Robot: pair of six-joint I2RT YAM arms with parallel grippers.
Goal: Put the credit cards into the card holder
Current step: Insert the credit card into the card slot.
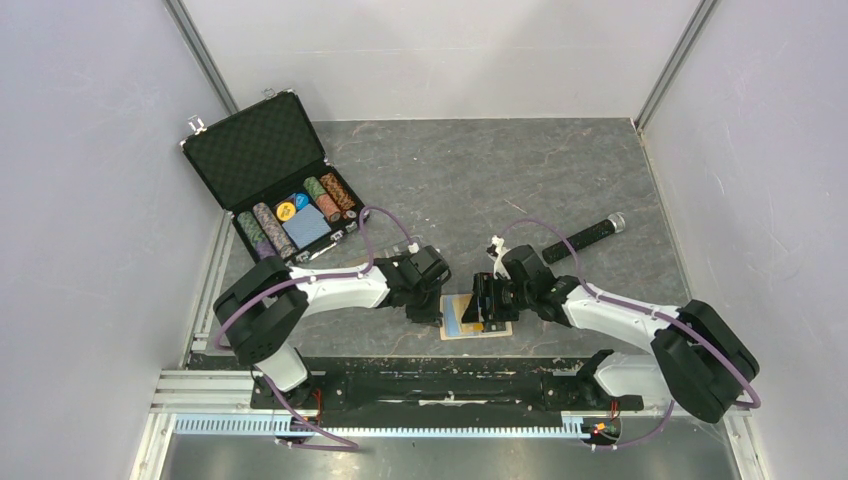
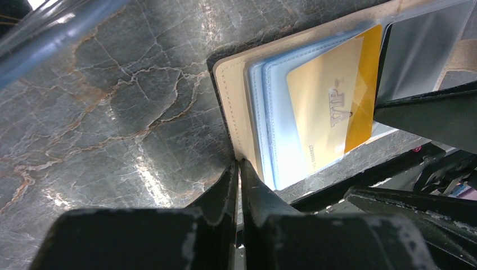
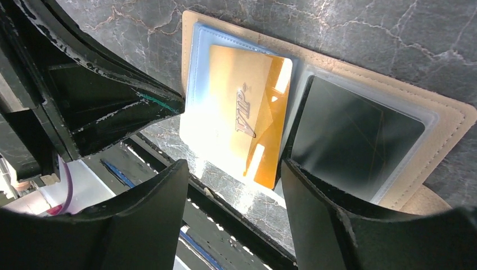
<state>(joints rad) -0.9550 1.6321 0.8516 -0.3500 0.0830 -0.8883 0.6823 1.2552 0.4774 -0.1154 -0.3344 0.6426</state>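
The tan card holder [image 1: 455, 331] lies open on the table near the front edge, light blue pockets up. The orange-gold "VIP" card [image 3: 247, 112] sits in its left pocket with one bright strip sticking out; it also shows in the left wrist view [image 2: 332, 107]. The black card [image 3: 354, 135] lies under the clear right pocket. My left gripper [image 2: 238, 164] is shut, with its tips against the holder's tan left edge [image 2: 230, 95]. My right gripper [image 3: 233, 164] is open and empty just above the holder's near edge, over the orange card's end.
An open black poker-chip case [image 1: 270, 165] with chips and a blue deck [image 1: 307, 228] stands at the back left. A black cylinder with a grey tip [image 1: 585, 236] lies at the right. The black front rail [image 1: 430, 385] runs just below the holder.
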